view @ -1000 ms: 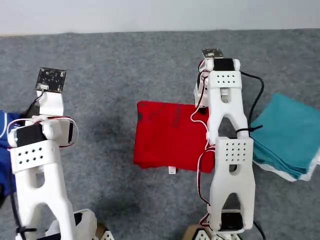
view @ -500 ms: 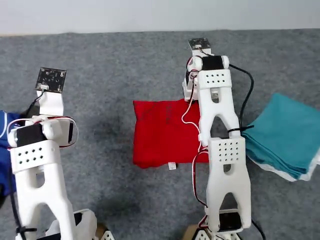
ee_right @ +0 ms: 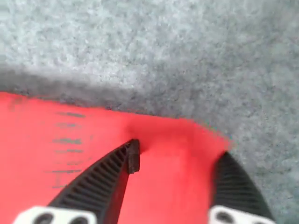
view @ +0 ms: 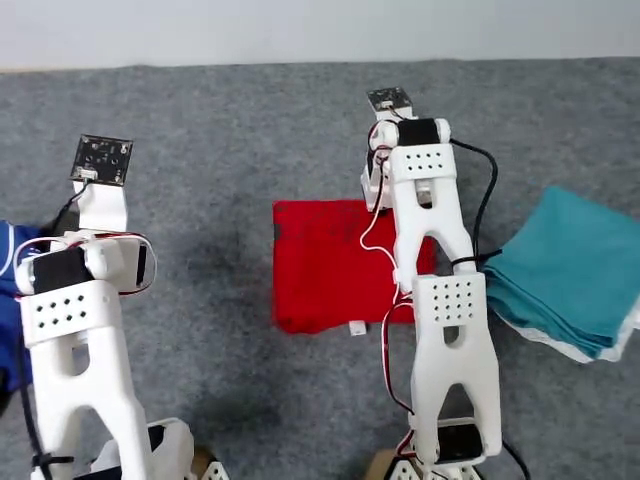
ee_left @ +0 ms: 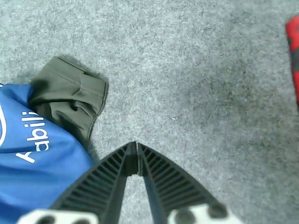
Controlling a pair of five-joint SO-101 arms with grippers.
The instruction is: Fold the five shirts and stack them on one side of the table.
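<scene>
A folded red shirt (view: pixel 325 265) lies in the middle of the grey table. My right arm (view: pixel 425 200) stretches over its right part, and my right gripper (ee_right: pixel 180 163) stands open on the shirt's far edge, red cloth (ee_right: pixel 70 154) between the spread fingertips. A stack of folded teal shirts (view: pixel 570 265) rests at the right edge. My left gripper (ee_left: pixel 137 156) is shut and empty above bare carpet, beside a blue shirt (ee_left: pixel 32 172) and a dark olive shirt (ee_left: pixel 70 100). The blue shirt (view: pixel 8 270) pokes out at the left edge in the high view.
A white garment edge (view: pixel 590 350) sticks out under the teal stack. Grey carpet (view: pixel 220 130) runs open between the two arms and along the far side. The left arm (view: pixel 75 320) stands over the front left.
My right arm has swung left along the red shirt's far edge. The shirt's outline has squared up and its near edge with the white tag has shifted slightly. The left arm has not moved.
</scene>
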